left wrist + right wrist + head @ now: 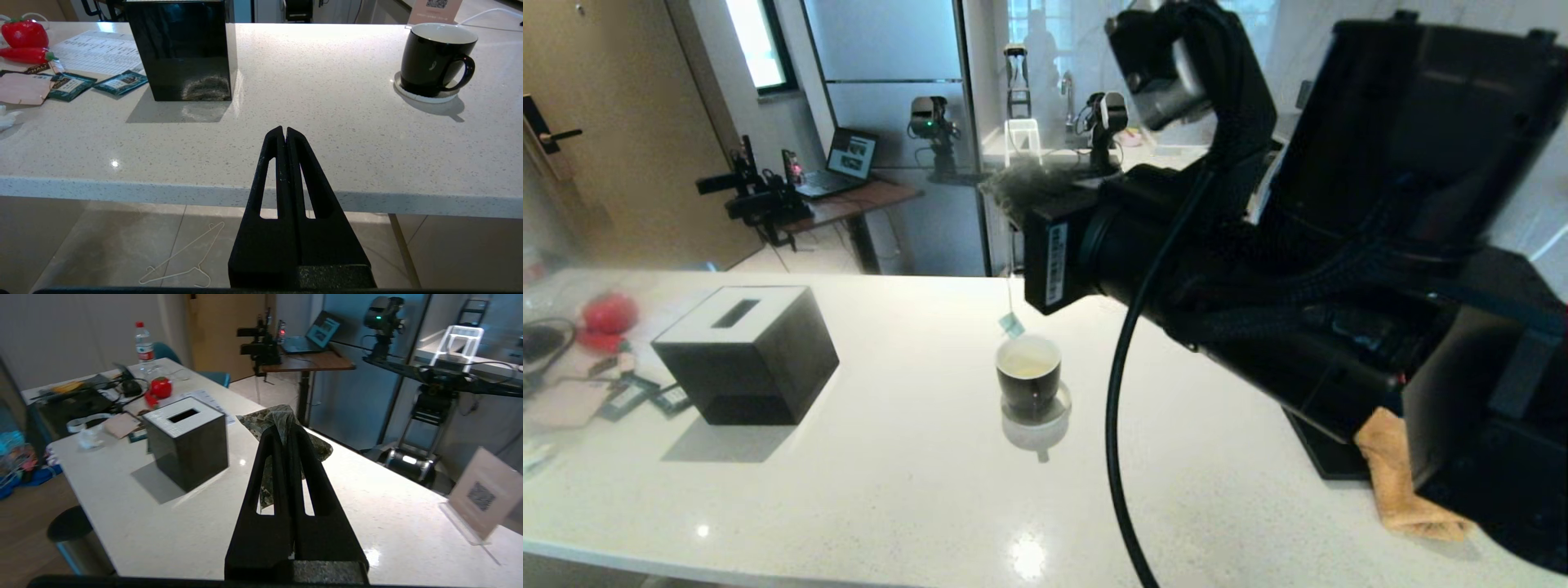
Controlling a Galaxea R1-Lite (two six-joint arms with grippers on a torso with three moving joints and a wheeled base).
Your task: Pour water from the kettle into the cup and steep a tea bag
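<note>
Filling the right of the head view, the right gripper pinches the tea bag, a light, limp sachet best held by its top or string. Its tag dangles above the cup, centre frame. Low before the table's edge, the left gripper is closed, empty.

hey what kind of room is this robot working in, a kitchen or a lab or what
Probably a robotics lab or office fitted out like a home kitchen. A white speckled counter holds a cup, while behind it a desk carries a laptop and other robot arms stand on mounts.
</note>
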